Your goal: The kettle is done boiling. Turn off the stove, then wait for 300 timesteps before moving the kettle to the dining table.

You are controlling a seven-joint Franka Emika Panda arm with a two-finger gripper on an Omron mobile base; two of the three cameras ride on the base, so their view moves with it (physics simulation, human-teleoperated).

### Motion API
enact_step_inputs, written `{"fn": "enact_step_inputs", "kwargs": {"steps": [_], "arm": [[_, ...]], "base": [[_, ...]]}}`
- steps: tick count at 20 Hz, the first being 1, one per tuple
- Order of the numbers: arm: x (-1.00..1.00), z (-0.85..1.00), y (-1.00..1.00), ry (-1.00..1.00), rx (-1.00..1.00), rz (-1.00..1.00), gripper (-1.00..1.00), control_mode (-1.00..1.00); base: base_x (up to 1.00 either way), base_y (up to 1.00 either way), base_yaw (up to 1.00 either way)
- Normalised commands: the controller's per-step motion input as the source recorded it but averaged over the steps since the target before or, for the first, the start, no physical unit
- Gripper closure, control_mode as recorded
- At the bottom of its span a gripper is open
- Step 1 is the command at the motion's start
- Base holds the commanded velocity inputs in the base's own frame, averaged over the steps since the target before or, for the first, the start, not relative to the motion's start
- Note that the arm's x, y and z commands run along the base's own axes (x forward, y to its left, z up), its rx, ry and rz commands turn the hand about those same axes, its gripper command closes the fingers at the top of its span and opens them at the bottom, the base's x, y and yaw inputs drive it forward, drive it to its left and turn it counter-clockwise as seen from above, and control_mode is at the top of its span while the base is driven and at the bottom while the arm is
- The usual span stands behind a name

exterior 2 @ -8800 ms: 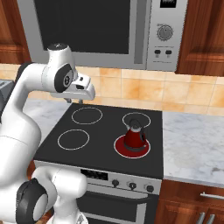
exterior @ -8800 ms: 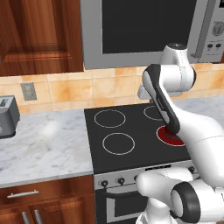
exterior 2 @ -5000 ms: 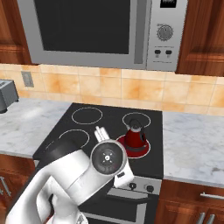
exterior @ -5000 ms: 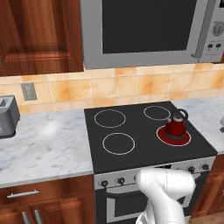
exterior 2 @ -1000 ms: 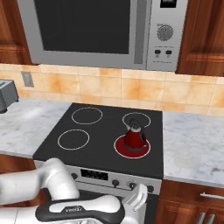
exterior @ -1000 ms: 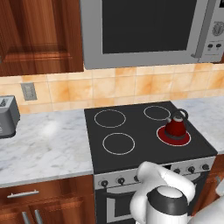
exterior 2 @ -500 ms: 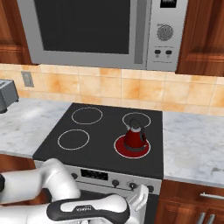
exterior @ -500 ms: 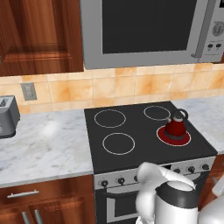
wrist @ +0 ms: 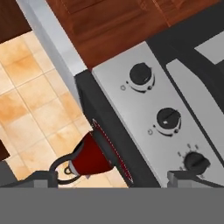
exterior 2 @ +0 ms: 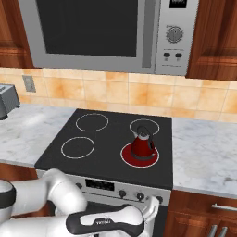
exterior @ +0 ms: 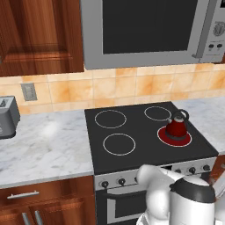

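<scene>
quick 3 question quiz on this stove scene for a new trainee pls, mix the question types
1. True or false: the ring under the kettle glows red.
2. The kettle sits on which burner of the stove? A front left, B back left, C front right.
3. Fill in: the gripper faces the stove's ____.

Key: 1 true. 2 C. 3 knobs.
</scene>
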Motion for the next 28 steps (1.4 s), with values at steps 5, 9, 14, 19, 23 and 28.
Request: {"fn": "enact_step_inputs", "kwargs": {"steps": [5, 9, 14, 19, 23, 28], "arm": [[0.02, -0.18, -0.21, -0.07, 0.0, 0.0, -1.0, -1.0], [0.05, -0.14, -0.16, -0.06, 0.0, 0.0, -1.0, -1.0], [0.02, -0.15, -0.12, -0.05, 0.0, 0.0, -1.0, -1.0], [0.18, -0.07, -0.03, -0.01, 0.0, 0.0, -1.0, -1.0], [0.22, -0.06, 0.0, 0.0, 0.0, 0.0, -1.0, -1.0], [0.21, -0.1, 0.0, 0.0, 0.0, 0.0, -1.0, -1.0]], "base": [[0.0, 0.0, 0.0], [0.0, 0.0, 0.0], [0.0, 0.0, 0.0], [0.0, 0.0, 0.0], [0.0, 0.0, 0.0], [0.0, 0.0, 0.0]]}}
